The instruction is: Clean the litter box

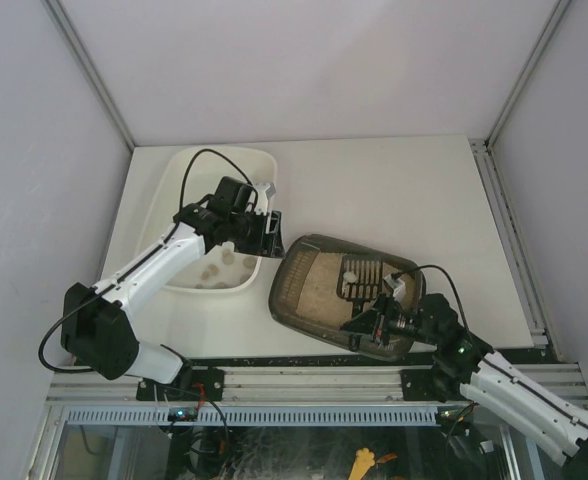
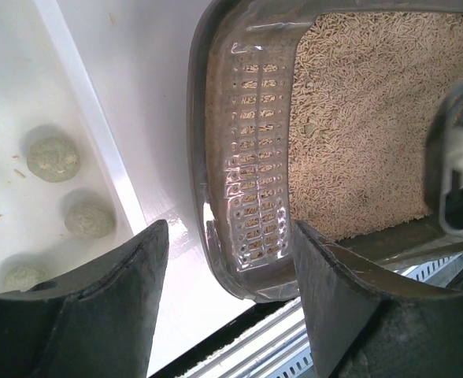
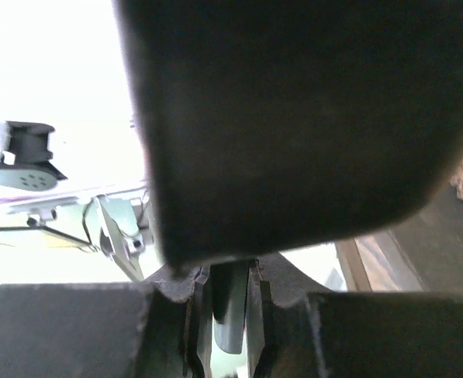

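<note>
The dark translucent litter box point(image 1: 280, 296) with beige litter lies slanted at the table's front centre. A black slotted scoop point(image 1: 361, 277) rests in it on the litter. My right gripper point(image 1: 382, 318) is at the box's near right rim, shut on the scoop's handle. In the right wrist view the dark scoop point(image 3: 294, 118) fills the frame and its handle sits pinched in my right gripper point(image 3: 230, 293). My left gripper point(image 1: 265, 236) is open and empty, just above the box's left end. In the left wrist view my left gripper point(image 2: 231, 272) straddles the box's perforated end wall point(image 2: 251, 157).
A white tub point(image 1: 179, 175) stands at the back left, close to the left arm's side of the box, with several greenish clumps point(image 2: 53, 157) on its floor. The table's front edge and metal rail point(image 1: 304, 375) run just below the box.
</note>
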You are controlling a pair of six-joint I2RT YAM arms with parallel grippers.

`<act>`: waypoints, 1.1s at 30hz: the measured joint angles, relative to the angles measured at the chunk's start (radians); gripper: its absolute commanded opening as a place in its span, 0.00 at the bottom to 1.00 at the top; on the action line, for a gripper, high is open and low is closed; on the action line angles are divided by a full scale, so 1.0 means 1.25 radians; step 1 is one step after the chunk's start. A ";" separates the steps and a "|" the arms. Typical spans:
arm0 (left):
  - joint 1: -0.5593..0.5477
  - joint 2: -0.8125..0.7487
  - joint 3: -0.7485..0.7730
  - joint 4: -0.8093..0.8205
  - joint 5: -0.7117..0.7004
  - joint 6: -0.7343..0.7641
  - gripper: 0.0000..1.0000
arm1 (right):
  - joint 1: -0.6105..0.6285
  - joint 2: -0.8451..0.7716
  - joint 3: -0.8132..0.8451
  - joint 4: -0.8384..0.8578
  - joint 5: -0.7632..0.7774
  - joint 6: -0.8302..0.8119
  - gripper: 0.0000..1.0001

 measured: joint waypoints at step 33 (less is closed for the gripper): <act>0.275 -0.030 0.407 -0.186 -0.027 0.159 0.88 | -0.161 0.073 0.054 -0.036 -0.060 -0.073 0.00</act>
